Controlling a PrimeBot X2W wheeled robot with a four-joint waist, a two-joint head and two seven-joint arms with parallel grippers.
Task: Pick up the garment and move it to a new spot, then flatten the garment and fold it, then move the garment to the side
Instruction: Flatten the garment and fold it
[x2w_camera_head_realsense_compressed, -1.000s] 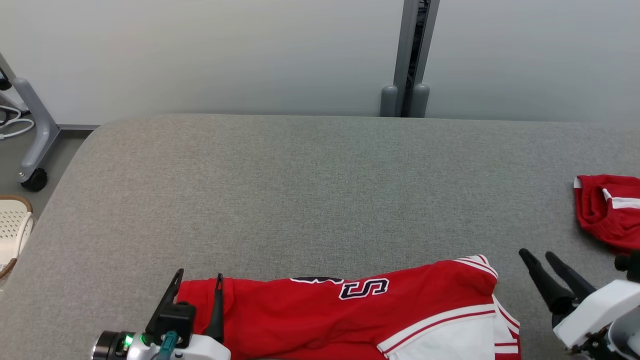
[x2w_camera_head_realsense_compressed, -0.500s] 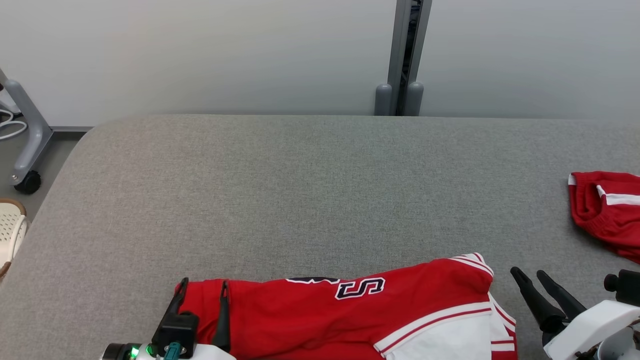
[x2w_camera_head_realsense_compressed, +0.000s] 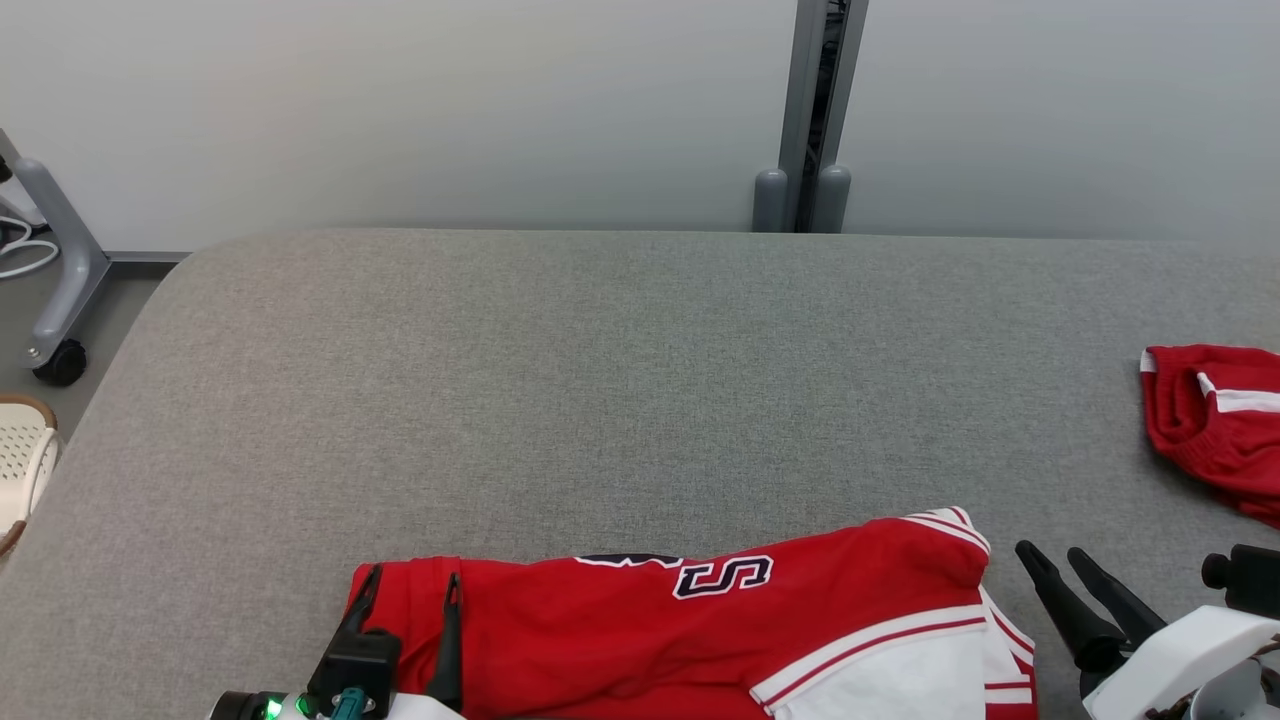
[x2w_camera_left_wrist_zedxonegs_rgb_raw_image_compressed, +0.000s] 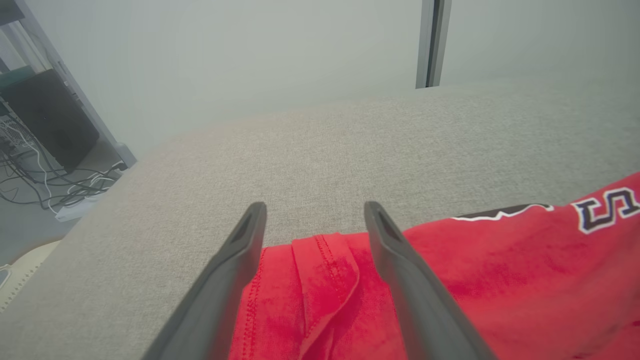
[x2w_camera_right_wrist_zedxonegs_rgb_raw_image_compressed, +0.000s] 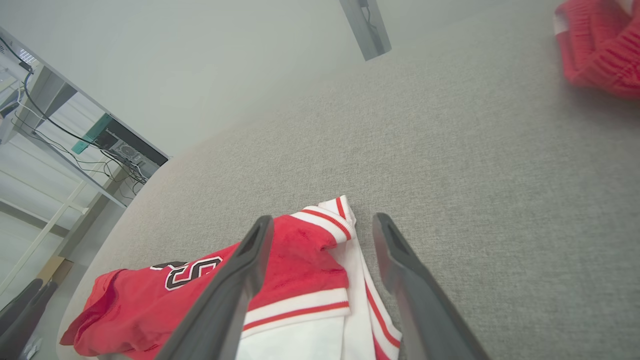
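Left hand (x2w_camera_head_realsense_compressed: 412, 578) and right hand (x2w_camera_head_realsense_compressed: 1050, 552) are hovering spread at the red jersey's (x2w_camera_head_realsense_compressed: 700, 640) ends; gripping both hems evenly looks wisest.

Dark white-edged letter S (x2w_camera_head_realsense_compressed: 725, 577), on red garment (x2w_camera_head_realsense_compressed: 600, 640)

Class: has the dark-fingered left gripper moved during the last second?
Yes. The left gripper slid back toward the robot, judged against the unmoved lettered red fabric jersey.
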